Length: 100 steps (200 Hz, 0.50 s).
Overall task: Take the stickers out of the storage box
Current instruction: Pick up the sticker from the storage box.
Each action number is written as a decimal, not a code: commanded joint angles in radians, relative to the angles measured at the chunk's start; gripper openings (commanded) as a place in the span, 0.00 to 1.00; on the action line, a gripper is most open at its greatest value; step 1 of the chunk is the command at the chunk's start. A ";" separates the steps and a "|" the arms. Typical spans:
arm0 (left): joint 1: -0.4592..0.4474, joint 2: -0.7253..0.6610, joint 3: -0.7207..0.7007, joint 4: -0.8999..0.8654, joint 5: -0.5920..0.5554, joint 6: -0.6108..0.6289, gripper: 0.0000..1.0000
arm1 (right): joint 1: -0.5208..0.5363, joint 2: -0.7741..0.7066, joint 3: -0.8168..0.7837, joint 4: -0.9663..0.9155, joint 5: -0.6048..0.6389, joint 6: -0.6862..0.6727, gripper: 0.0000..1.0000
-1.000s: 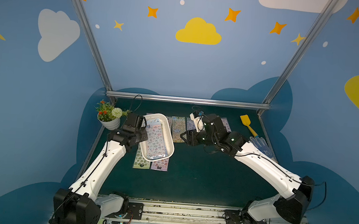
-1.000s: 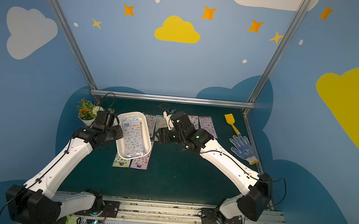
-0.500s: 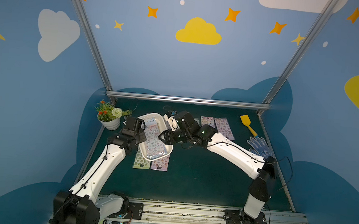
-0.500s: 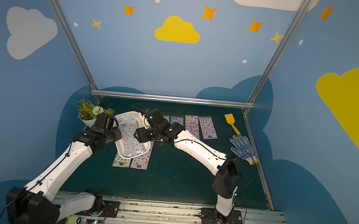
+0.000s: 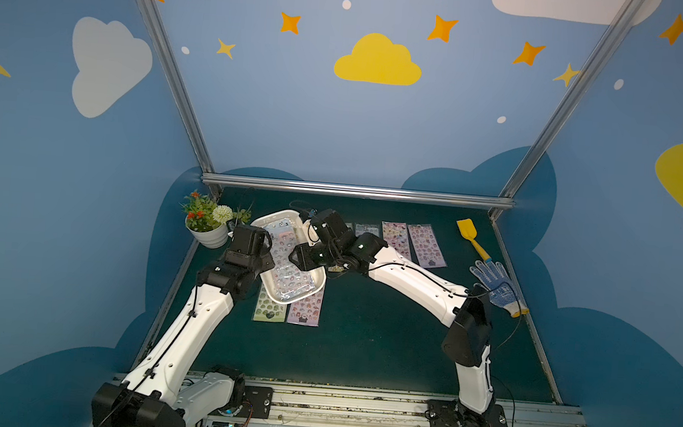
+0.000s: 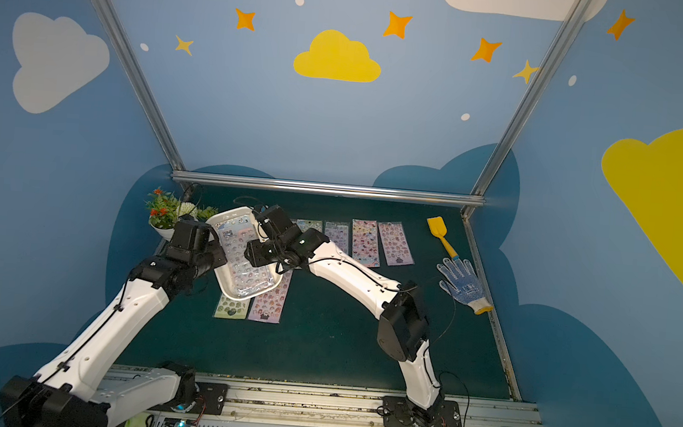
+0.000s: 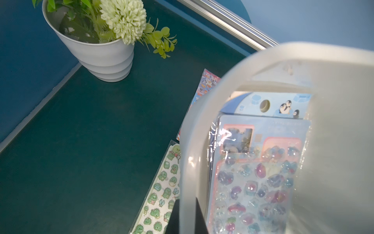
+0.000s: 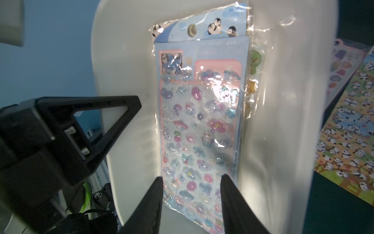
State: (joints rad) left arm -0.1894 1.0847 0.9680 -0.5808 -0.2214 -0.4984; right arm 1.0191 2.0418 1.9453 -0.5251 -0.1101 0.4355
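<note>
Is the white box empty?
Not empty. The storage box holds stickers: a penguin sheet peeks out under the top one.

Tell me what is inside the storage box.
In the storage box lies a stack of stickers: a blue puffy sheet on top, a penguin sheet and a green-figure sheet peeking out beneath. How many more lie under them is covered.

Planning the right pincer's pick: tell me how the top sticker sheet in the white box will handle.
The top sticker sheet is thin and long, so probably floppy. Its glossy surface glints, so it is likely slippery. It lies on other sheets in the storage box, so they may drag along.
</note>
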 commanded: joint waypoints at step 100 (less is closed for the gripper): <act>0.007 -0.017 0.017 0.011 0.014 -0.007 0.04 | 0.047 0.164 0.209 -0.104 0.258 -0.017 0.56</act>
State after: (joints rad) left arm -0.1879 1.0847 0.9684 -0.5838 -0.2142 -0.4984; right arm 1.0588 2.1708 2.1033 -0.5755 0.0799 0.4362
